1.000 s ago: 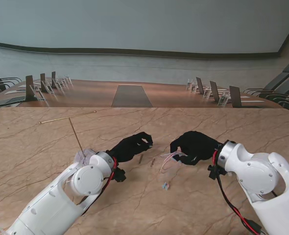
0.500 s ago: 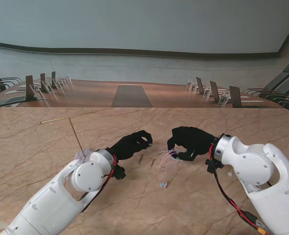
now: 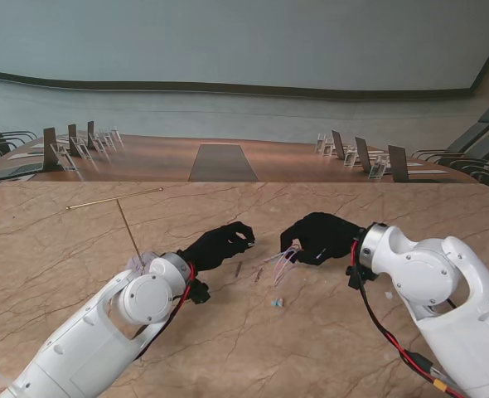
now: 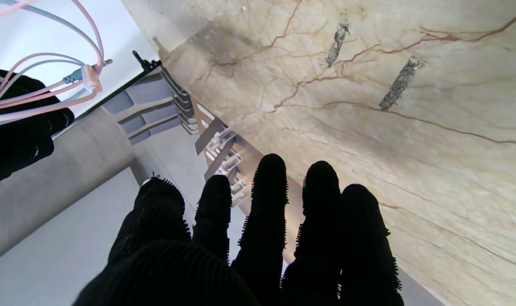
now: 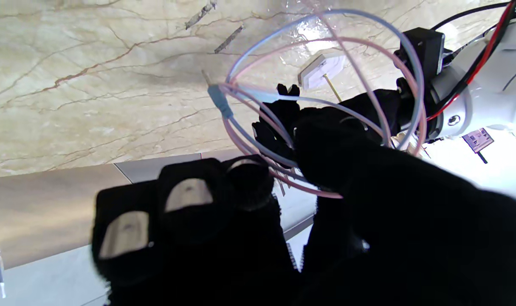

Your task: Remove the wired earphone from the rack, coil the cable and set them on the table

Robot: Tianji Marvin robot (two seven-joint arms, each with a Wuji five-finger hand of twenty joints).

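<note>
The wired earphone's pink and pale-blue cable (image 5: 325, 106) is gathered into loops, and my right hand (image 3: 319, 238) holds it, nearly shut, just above the table. In the stand view the loops (image 3: 282, 261) hang from that hand toward my left hand. The blue plug (image 5: 219, 100) sticks out of the coil. My left hand (image 3: 220, 242) hovers a short way to the left with its fingers (image 4: 270, 204) half curled and nothing in them. The cable (image 4: 41, 80) shows beside it in the left wrist view. The thin gold rack (image 3: 116, 197) stands farther left, bare.
A small blue-white piece (image 3: 276, 303) lies on the marble table (image 3: 377, 207), nearer to me than the coil; whether it joins the cable I cannot tell. Two short dark marks (image 3: 238, 269) sit between the hands. The rack's pale base (image 3: 141, 264) is by my left forearm.
My right hand has drawn a little left and farther from me with the coil. The small blue-white piece has slid slightly farther from me. The left hand has barely moved.
</note>
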